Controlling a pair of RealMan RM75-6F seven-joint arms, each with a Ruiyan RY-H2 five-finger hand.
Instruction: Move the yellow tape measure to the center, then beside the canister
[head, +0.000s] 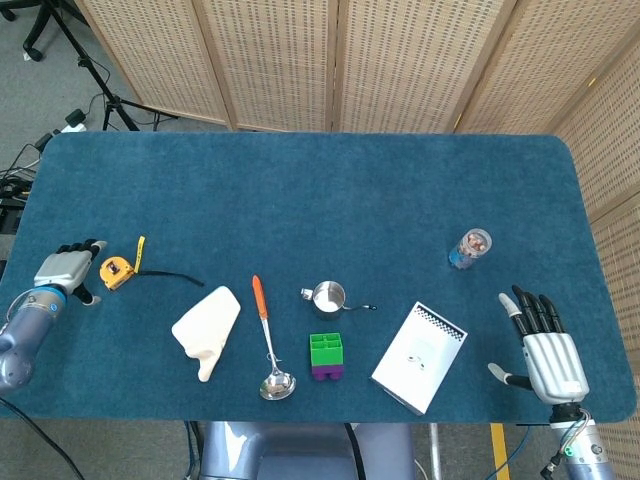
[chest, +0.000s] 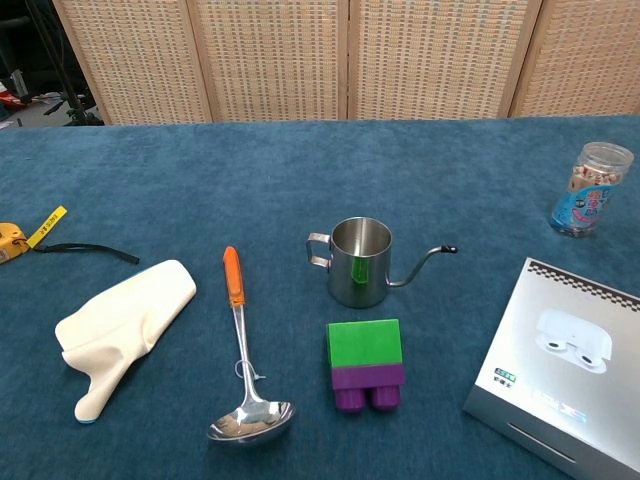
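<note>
The yellow tape measure (head: 116, 270) lies at the table's left side, a short yellow tape tab and a black strap trailing from it; the chest view catches only its edge (chest: 10, 241) at the far left. My left hand (head: 66, 268) sits just left of it, fingertips close to its side, holding nothing. The clear canister (head: 470, 248) with a blue label stands upright at the right, seen also in the chest view (chest: 591, 188). My right hand (head: 545, 352) rests open near the front right corner, fingers spread, away from everything.
Between tape measure and canister lie a cream cloth (head: 207, 330), an orange-handled ladle (head: 267, 340), a small steel pitcher (head: 328, 296), a green and purple block (head: 326, 356) and a white box (head: 419, 355). The table's far half (head: 320, 190) is bare blue felt.
</note>
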